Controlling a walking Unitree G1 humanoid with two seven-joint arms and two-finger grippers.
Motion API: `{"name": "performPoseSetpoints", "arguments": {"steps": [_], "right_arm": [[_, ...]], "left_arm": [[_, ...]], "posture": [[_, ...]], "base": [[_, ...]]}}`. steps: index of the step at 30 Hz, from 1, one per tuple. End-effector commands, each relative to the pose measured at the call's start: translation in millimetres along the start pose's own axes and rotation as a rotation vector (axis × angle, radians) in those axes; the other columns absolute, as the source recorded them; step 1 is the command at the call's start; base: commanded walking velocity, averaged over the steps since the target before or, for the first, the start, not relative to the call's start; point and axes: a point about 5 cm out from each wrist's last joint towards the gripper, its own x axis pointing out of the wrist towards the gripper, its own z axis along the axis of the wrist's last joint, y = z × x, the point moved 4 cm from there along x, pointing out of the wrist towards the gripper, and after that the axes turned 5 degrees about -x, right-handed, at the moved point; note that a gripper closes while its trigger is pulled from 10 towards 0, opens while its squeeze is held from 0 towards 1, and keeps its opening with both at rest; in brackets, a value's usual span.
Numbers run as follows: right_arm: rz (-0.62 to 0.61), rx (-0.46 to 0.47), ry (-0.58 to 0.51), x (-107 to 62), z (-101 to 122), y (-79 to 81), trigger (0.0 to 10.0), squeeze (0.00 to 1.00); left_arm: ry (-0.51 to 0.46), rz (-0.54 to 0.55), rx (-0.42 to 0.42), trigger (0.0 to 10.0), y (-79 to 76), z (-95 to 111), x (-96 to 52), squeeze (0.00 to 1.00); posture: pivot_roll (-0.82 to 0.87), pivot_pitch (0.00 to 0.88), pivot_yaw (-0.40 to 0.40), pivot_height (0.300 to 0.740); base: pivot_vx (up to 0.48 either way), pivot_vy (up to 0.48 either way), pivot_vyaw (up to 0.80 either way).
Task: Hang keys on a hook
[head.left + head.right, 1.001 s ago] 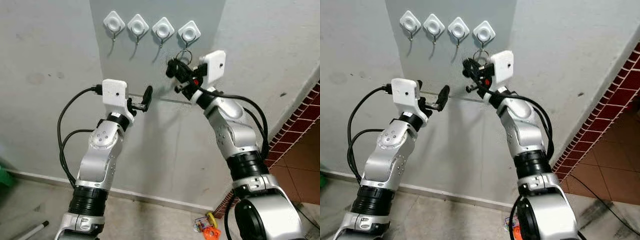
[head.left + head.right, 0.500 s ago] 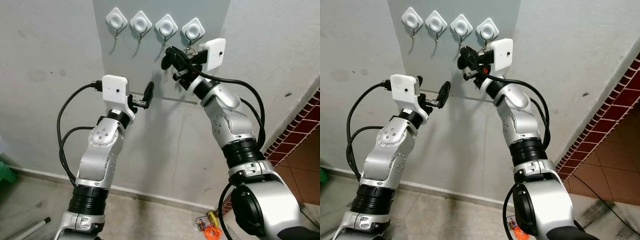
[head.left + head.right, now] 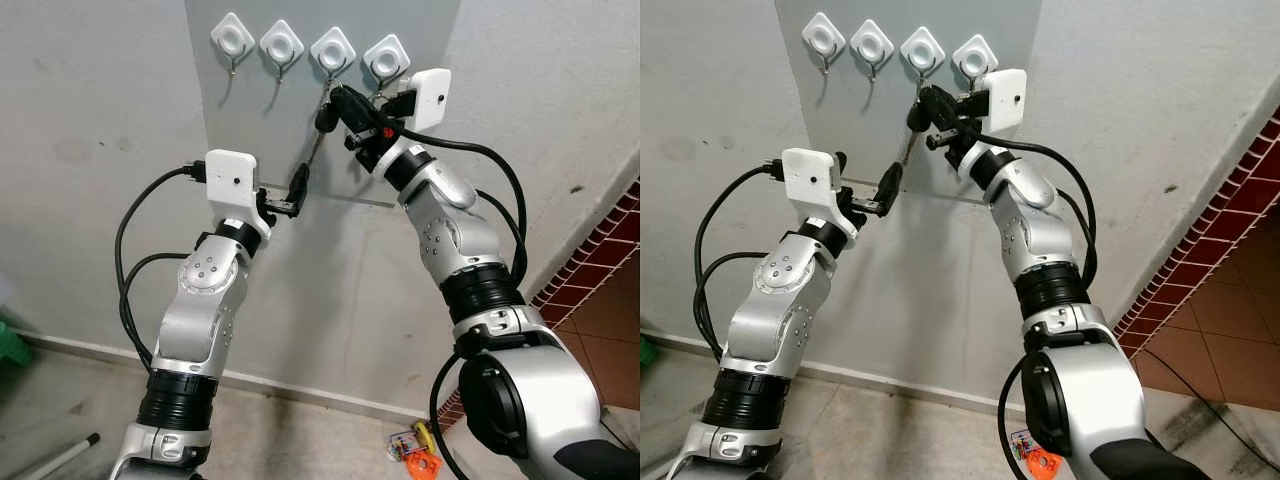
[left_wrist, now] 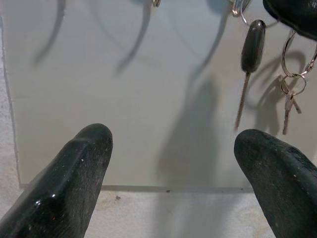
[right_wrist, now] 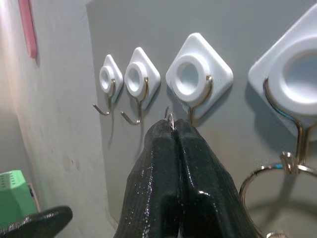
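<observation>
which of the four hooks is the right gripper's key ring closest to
The third hook from the left: the right gripper pinches a key ring just below it; the farthest-right hook already carries another ring.

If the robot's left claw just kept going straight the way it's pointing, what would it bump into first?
Probably the flat grey wall panel. The left gripper, fingers open, points at a bare part of it; the dangling black-headed key hangs off to one side. Depth is hard to judge.
</observation>
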Motion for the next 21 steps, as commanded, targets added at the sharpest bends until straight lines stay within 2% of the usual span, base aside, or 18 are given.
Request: {"name": "performPoseSetpoints", "arguments": {"steps": [1,6,21], "right_arm": [[0.017,0.003,-0.027,5.8,8.8,2.1,10.0,0.00],[0.017,0.017,-0.030,7.1,8.8,2.1,10.0,0.00],[-0.041,0.147,-0.025,5.8,1.3,-6.8,10.0,0.00]], "left_arm": [[-0.018,-0.013,0.002,10.0,-3.8,5.8,-0.9,0.00],[-0.018,-0.012,0.003,10.0,-3.8,5.6,-1.3,0.00],[-0.017,-0.009,-0.001,10.0,-4.1,5.5,-2.6,0.00]], "posture": [[0.13,0.000,-0.049,0.740],[0.14,0.000,-0.048,0.740],[0.15,0.000,-0.049,0.740]], "base": [[0.000,0.000,0.00],[0.000,0.000,0.00],[0.000,0.000,0.00]]}}
